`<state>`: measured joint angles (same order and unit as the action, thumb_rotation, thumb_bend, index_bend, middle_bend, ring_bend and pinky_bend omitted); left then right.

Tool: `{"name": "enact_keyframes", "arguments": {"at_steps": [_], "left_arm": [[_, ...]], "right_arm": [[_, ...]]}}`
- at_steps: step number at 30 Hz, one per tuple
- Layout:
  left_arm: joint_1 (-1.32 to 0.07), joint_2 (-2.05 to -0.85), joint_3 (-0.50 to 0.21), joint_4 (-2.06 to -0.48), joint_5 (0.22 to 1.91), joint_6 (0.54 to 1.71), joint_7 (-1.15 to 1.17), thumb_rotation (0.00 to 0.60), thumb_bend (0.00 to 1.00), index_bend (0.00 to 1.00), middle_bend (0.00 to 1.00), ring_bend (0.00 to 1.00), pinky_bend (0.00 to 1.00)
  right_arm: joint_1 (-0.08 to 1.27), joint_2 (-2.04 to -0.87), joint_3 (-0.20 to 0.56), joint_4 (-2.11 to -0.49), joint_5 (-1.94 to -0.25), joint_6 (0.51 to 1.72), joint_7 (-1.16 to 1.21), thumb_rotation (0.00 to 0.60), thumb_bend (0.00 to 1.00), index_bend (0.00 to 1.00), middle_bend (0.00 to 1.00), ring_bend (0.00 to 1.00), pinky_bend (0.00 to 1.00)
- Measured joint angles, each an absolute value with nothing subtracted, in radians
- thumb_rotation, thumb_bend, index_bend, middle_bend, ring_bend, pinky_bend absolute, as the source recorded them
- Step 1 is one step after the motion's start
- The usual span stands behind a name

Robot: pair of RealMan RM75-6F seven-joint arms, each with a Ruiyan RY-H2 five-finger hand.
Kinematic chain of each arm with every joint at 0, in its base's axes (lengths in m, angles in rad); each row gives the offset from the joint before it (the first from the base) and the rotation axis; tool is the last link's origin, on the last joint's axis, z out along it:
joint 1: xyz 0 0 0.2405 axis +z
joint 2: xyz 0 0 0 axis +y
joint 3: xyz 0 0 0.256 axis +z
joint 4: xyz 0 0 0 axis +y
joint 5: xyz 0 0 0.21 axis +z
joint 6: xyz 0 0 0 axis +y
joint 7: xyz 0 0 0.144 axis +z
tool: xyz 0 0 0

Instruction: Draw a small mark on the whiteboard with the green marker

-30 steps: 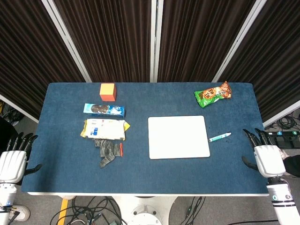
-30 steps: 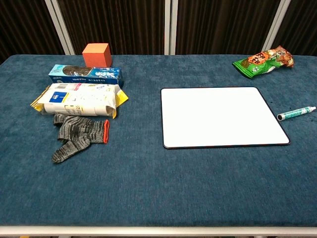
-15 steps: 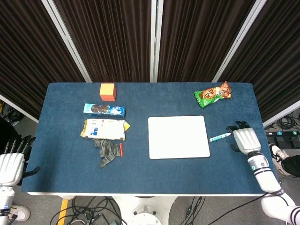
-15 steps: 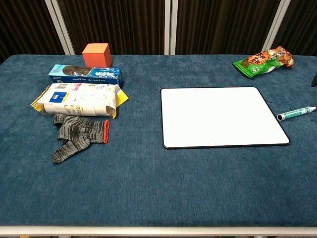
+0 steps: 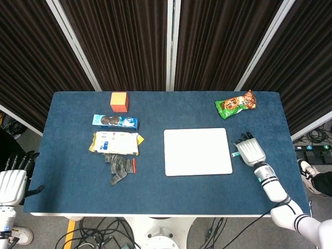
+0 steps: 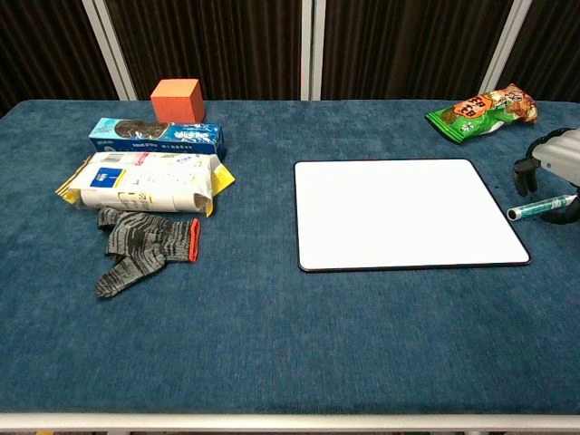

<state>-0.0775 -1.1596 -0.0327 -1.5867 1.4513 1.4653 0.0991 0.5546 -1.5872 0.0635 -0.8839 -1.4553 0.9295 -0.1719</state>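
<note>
The white whiteboard (image 5: 197, 151) (image 6: 403, 213) lies flat right of the table's middle. The green marker (image 5: 236, 154) (image 6: 535, 209) lies on the cloth just off the board's right edge, cap end toward the board. My right hand (image 5: 250, 149) (image 6: 555, 161) hovers directly over the marker's far end, fingers half open and nearly level, holding nothing; it hides most of the marker in the head view. My left hand (image 5: 11, 184) hangs open beyond the table's left front corner, and only the head view shows it.
A green and orange snack bag (image 5: 236, 103) (image 6: 481, 111) lies at the back right. On the left are an orange cube (image 5: 119, 101), a blue cookie box (image 5: 115, 121), a white and yellow packet (image 5: 116, 142) and a grey glove (image 5: 121, 168).
My right hand has swung in from beyond the table's right edge and now sits over the marker. The marker and the left hand have stayed where they were.
</note>
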Motion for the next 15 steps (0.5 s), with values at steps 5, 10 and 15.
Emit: {"name": "enact_keyframes", "arguments": {"at_steps": [5,10,15], "left_arm": [[-0.081,-1.16,-0.036,-1.585,1.45,1.461,0.095,0.6,0.0,0.13,0.11,0.0,0.05],[-0.078,-1.162,-0.034,-1.581,1.449,1.461,0.093,0.6,0.0,0.13,0.11,0.0,0.05],[-0.077,-1.163,-0.035,-1.579,1.445,1.461,0.091,0.6,0.0,0.13,0.11,0.0,0.05]], "right_arm": [[0.56,-1.607,0.052,-0.846,-1.461,0.927,-0.171,0.6,0.17,0.47,0.43,0.2,0.17],[0.566,-1.619,0.049,-0.823,-1.459,0.92,-0.159,0.6,0.21,0.48,0.43,0.21,0.17],[0.572,-1.625,0.047,-0.812,-1.457,0.912,-0.145,0.6,0.23,0.48,0.43,0.21,0.17]]}}
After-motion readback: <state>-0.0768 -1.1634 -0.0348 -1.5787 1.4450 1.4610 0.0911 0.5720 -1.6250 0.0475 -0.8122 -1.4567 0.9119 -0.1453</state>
